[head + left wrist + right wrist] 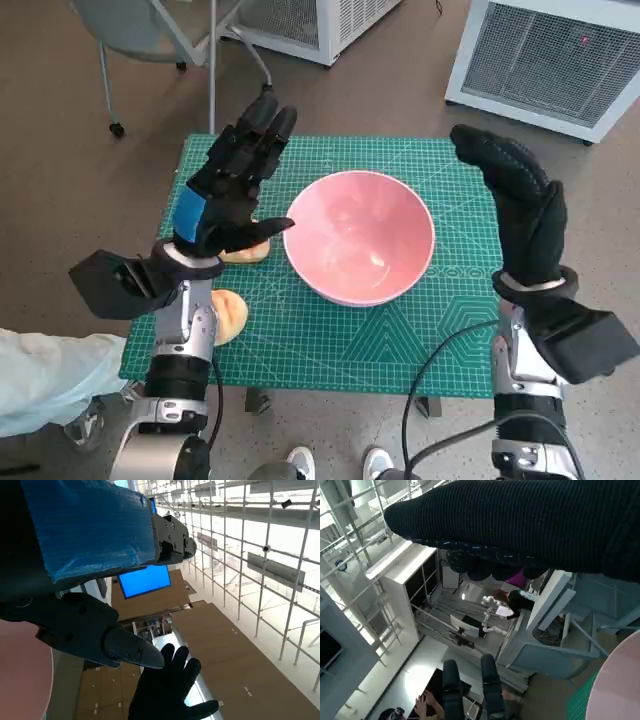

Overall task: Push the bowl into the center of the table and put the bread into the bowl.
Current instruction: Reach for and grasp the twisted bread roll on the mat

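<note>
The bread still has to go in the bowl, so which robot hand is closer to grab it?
Probably the left hand: it hovers right over one bread; the right hand is across the bowl.

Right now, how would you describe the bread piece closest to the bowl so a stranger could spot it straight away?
Start at the green cutting mat on the table, then the big pink bowl in its middle. On the bowl's left, just under the left hand, lies a pale tan bread piece. A second bread piece sits at the mat's near-left edge, farther from the bowl.
</note>
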